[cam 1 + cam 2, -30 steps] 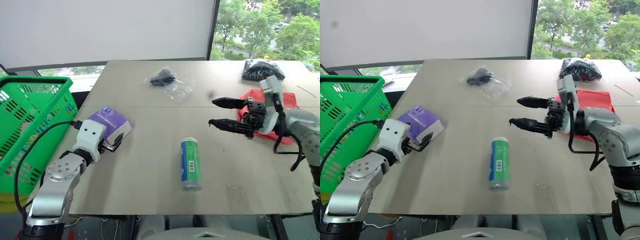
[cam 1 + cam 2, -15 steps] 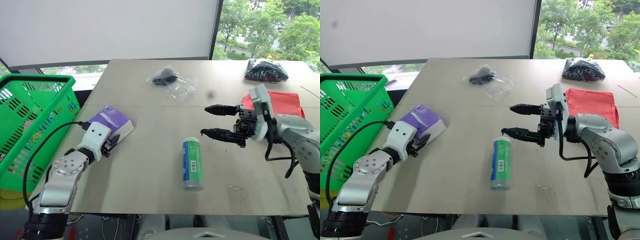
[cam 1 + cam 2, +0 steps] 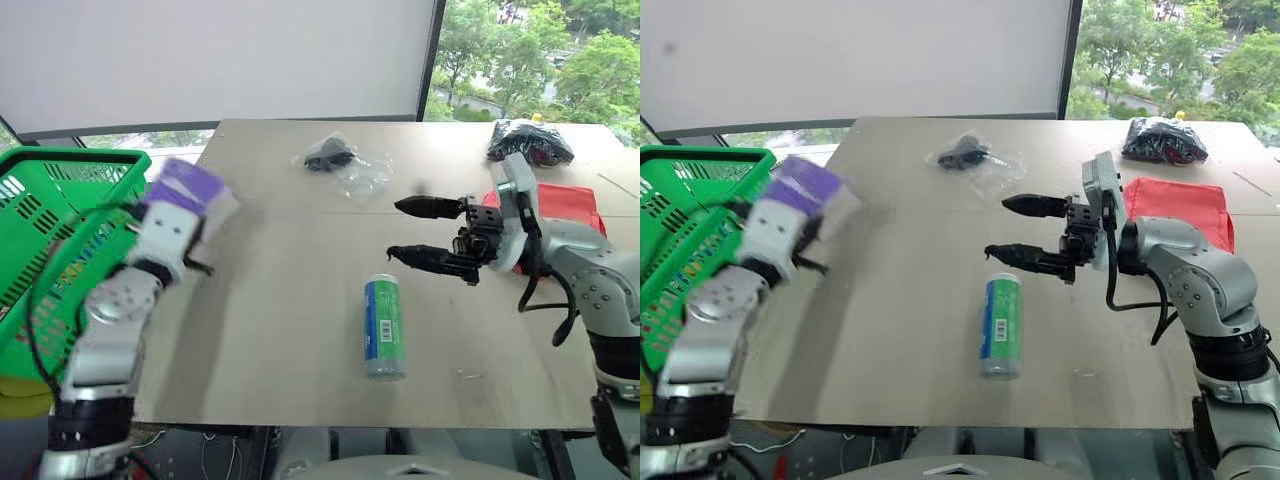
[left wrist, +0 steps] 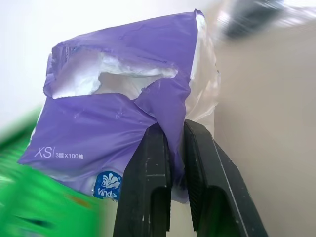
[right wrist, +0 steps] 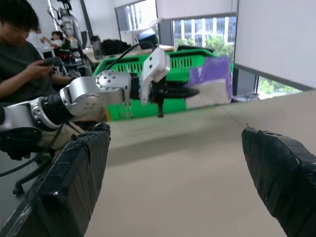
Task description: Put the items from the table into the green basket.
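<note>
Beside the green basket (image 3: 60,215), the left gripper (image 4: 170,148) pinches the purple-and-white tissue pack (image 4: 118,118) above the table (image 3: 290,300) edge, while right of the basket the right gripper (image 3: 425,232) hovers with fingers spread above the green-blue cylinder (image 3: 384,326).
</note>
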